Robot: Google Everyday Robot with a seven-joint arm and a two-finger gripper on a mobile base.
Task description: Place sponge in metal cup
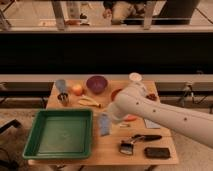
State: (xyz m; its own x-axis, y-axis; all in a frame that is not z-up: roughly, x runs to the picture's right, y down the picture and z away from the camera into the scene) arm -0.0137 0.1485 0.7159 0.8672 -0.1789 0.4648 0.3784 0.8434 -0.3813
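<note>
The pale blue sponge (104,125) hangs upright from my gripper (108,118), which is shut on it, just right of the green tray's right rim and above the table. The white arm (160,114) reaches in from the lower right. The small shiny metal cup (63,99) stands at the table's far left, behind the tray, well to the left of and beyond the gripper.
A green tray (35,134) fills the front left. A pale blue plastic cup (60,86), an apple (77,90), a purple bowl (96,84) and a banana (89,103) sit near the metal cup. A red bowl (117,93), a white paper cup (135,78), a brush (127,147) and a black flat object (157,152) lie to the right.
</note>
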